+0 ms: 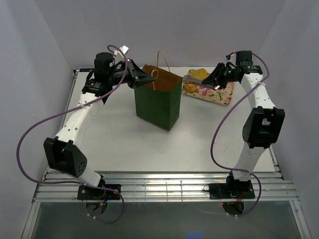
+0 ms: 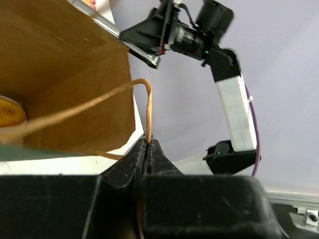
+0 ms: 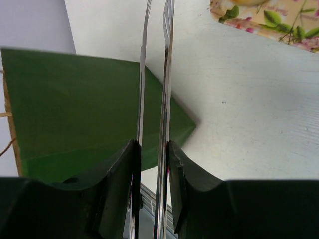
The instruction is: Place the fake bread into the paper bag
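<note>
Fake bread [image 1: 190, 88] is mostly on the floral tray [image 1: 222, 94], just under and beside the right end effector [image 1: 215, 82]. There's a bun at the end of the tray nearest the bag and a paler yellow piece [image 1: 198, 73] behind it. One more golden round piece [image 2: 7, 112] shows inside the paper bag [image 1: 157, 104], low and off to the left of the left end effector [image 2: 148, 149] in its wrist view.

That left one is pressed together, pinching the bag's tan loop handle [image 2: 99, 102] right at its fingertips, with the brown inside of the bag opening up ahead of it. The bag stands upright on the table [image 1: 114, 139].

The right end effector is clamped on a pair of thin metal tongs [image 3: 164, 74], one finger on each blade. The blades run out ahead of it with a narrow gap between them, and I don't see anything caught in that gap. From its wrist view the bag's green side is beyond the blades and to their left, and the tray's corner is up and to the right.
</note>
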`<state>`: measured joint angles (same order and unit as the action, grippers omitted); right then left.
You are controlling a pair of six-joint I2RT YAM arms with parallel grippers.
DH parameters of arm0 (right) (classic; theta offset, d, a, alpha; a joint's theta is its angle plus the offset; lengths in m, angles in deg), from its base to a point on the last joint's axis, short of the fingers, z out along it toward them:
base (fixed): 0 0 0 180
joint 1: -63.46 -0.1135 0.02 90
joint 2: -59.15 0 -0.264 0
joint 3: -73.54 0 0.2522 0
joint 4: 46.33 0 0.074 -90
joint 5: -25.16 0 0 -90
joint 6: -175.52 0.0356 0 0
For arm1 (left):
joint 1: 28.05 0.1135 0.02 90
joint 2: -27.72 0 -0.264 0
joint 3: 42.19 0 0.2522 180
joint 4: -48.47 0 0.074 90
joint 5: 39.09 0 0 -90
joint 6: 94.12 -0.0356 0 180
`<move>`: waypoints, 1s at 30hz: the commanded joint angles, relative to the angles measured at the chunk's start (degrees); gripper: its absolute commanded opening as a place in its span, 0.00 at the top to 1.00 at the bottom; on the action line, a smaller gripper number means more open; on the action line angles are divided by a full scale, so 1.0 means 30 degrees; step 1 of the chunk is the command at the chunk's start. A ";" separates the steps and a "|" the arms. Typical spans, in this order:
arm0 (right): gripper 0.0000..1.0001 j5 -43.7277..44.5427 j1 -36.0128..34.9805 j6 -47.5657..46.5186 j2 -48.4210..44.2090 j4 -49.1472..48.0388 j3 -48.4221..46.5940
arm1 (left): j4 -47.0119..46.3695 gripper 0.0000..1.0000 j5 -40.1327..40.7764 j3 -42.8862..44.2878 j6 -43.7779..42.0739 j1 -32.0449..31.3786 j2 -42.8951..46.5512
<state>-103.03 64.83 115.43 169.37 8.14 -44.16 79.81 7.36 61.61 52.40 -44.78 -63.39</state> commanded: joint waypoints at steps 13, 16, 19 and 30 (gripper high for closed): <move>0.63 -0.0276 -0.0104 0.0488 -0.2137 -0.1323 0.1776 | -0.1174 0.94 0.1273 -0.5049 0.0088 -0.0048 0.6459; 0.63 -0.0247 -0.0104 0.0752 -0.2401 -0.1733 0.2156 | -0.1203 0.97 0.1537 -0.6163 0.0088 -0.0077 0.7107; 0.63 -0.0393 -0.0133 0.0986 -0.2548 -0.1850 0.2449 | -0.1436 1.00 0.1480 -0.5934 0.0235 -0.0077 0.6964; 0.63 0.0105 0.0188 0.1513 -0.3749 -0.1880 0.3474 | -0.2991 1.00 -0.0687 0.2850 0.0470 -0.0077 -0.1257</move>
<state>-102.68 64.59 118.98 161.08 4.27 -34.50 74.13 8.46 63.36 53.18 -44.78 -61.65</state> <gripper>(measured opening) 0.376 0.119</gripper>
